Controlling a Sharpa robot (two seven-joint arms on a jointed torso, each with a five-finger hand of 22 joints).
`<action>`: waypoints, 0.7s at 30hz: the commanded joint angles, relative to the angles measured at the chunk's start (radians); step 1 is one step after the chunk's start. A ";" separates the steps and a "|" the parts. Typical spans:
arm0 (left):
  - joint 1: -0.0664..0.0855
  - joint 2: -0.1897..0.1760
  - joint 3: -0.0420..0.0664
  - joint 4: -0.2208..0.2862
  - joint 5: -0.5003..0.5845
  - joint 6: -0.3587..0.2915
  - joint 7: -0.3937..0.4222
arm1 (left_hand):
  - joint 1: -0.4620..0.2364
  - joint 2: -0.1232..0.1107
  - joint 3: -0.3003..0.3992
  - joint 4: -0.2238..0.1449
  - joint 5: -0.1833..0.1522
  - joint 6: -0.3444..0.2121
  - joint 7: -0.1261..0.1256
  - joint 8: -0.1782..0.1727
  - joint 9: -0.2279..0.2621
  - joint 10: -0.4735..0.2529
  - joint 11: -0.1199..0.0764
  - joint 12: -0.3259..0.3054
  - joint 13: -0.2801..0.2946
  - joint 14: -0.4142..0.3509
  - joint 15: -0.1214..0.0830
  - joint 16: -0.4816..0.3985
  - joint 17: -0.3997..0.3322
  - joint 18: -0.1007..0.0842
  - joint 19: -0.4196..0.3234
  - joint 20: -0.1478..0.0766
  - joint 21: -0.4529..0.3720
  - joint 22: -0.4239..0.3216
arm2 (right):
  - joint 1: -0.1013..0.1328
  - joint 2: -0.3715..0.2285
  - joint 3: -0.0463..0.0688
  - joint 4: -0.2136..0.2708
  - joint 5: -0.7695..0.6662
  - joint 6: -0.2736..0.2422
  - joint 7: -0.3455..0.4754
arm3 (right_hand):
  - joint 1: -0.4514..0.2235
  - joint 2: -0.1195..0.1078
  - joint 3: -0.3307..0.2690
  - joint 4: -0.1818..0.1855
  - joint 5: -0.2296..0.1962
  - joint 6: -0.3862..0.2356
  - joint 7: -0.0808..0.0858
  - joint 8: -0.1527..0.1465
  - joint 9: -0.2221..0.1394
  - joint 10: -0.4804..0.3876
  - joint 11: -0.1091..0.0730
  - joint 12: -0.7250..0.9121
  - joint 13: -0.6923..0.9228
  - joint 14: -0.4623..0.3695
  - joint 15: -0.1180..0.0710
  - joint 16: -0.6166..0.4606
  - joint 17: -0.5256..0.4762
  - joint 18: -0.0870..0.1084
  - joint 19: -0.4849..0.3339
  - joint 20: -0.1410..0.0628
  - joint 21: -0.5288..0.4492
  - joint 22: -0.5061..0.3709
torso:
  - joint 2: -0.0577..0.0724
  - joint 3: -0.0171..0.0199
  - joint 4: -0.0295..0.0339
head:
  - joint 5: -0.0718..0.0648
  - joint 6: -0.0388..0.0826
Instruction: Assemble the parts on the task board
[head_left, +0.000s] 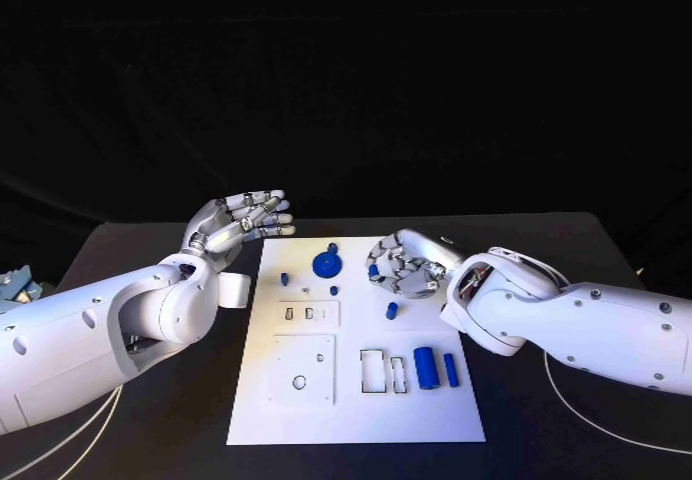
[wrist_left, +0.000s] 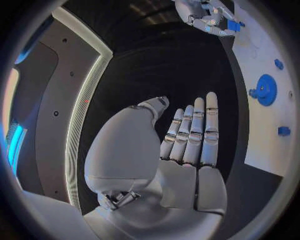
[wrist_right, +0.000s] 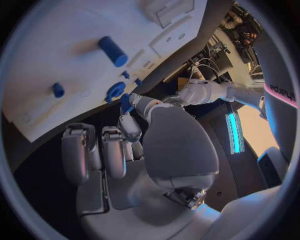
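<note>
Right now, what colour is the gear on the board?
Blue. The gear stands out against the white board, clearest in the head view.

Right hand (wrist_right: 134, 150) pinching blue part (wrist_right: 125, 103)

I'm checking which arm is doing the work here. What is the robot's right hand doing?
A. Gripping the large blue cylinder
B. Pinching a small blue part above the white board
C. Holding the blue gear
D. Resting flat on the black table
B: the right hand pinches a small blue part over the white board; the blue gear and large blue cylinder lie untouched.
</note>
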 joint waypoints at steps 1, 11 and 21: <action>0.001 0.004 0.001 -0.005 0.002 0.015 0.003 | -0.008 -0.001 0.000 -0.004 -0.007 -0.008 0.041 -0.003 -0.001 -0.009 -0.001 -0.002 -0.001 -0.005 0.000 -0.006 0.001 0.007 -0.006 -0.002 0.006 0.001 | 0.000 0.034 -0.002 0.021 -0.045 0.042 -0.067 | -0.009 -0.003 0.006 0.001 -0.001 0.010 -0.004 0.027 0.024 -0.002 -0.001 -0.004 0.001 0.091 0.002 0.002 0.214 -0.013 0.021 0.000 -0.005 0.179 | 0.001 -0.0005 -0.0002 | 0.010 -0.001; 0.001 0.016 0.001 -0.015 0.005 0.019 0.001 | -0.008 -0.001 0.000 -0.004 -0.007 -0.008 0.041 -0.003 -0.001 -0.009 -0.001 -0.002 -0.001 -0.005 0.000 -0.006 0.001 0.007 -0.006 -0.002 0.006 0.001 | -0.006 0.144 -0.012 0.007 -0.108 0.091 -0.128 | -0.018 -0.006 0.008 -0.002 0.022 0.010 -0.006 0.036 0.029 0.007 -0.004 0.000 0.007 0.089 -0.001 0.000 0.207 -0.012 0.019 -0.002 -0.010 0.176 | 0.003 -0.0023 0.0033 | 0.023 -0.002; 0.001 0.021 0.001 -0.017 0.006 0.020 0.000 | -0.008 -0.001 0.000 -0.004 -0.007 -0.008 0.041 -0.003 -0.001 -0.009 -0.001 -0.002 -0.001 -0.005 0.000 -0.006 0.001 0.007 -0.006 -0.002 0.006 0.001 | -0.055 0.224 -0.016 -0.028 -0.191 0.094 -0.216 | -0.021 -0.009 0.007 -0.002 0.026 0.010 -0.007 0.039 0.030 0.008 -0.005 0.000 0.008 0.088 -0.002 -0.002 0.203 -0.010 0.016 -0.002 -0.014 0.173 | 0.003 0.0003 0.0010 | 0.041 -0.007</action>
